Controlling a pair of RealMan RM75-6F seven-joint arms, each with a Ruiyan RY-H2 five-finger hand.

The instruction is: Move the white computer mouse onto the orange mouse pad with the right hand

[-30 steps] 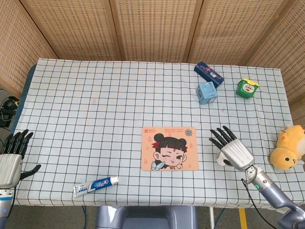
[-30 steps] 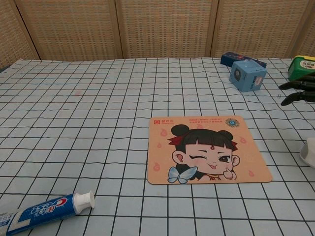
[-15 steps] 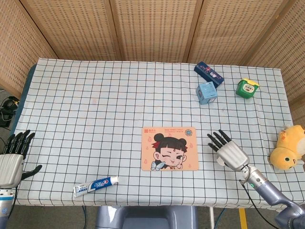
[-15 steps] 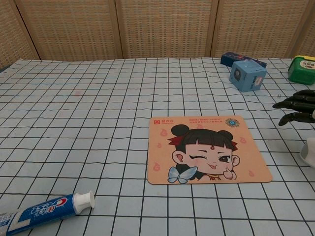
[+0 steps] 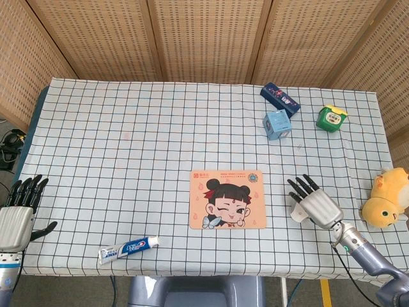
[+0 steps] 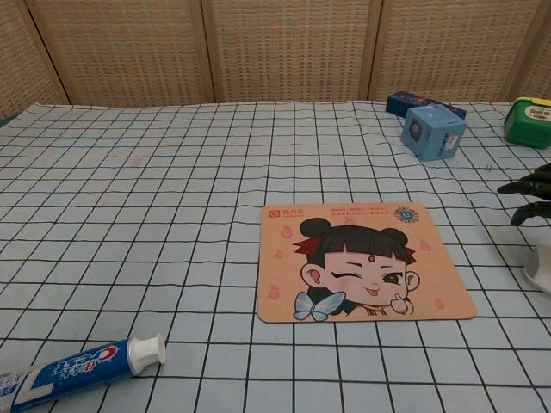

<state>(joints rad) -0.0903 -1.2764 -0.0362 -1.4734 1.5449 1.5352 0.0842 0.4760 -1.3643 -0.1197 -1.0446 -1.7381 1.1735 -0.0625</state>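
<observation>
The orange mouse pad (image 5: 227, 199) (image 6: 362, 258), printed with a cartoon girl, lies flat near the table's front middle. Only a sliver of the white computer mouse (image 6: 541, 267) shows at the chest view's right edge, right of the pad. In the head view a small white part of the mouse (image 5: 295, 214) peeks out under my right hand (image 5: 316, 206). That hand lies over the mouse with its fingers stretched out and apart; its dark fingertips (image 6: 535, 188) show above the mouse. My left hand (image 5: 16, 217) hangs open at the front left table edge, holding nothing.
A toothpaste tube (image 5: 128, 248) (image 6: 77, 366) lies front left. A light blue box (image 5: 277, 125) (image 6: 433, 131), a dark blue box (image 5: 280, 99) and a green container (image 5: 332, 118) (image 6: 527, 120) stand at the back right. A yellow plush toy (image 5: 386, 198) sits at the right edge.
My right hand drifted slightly left, then back to the right; its fingertips have slid toward the chest view's right edge. The mouse and the left hand have stayed in place.
</observation>
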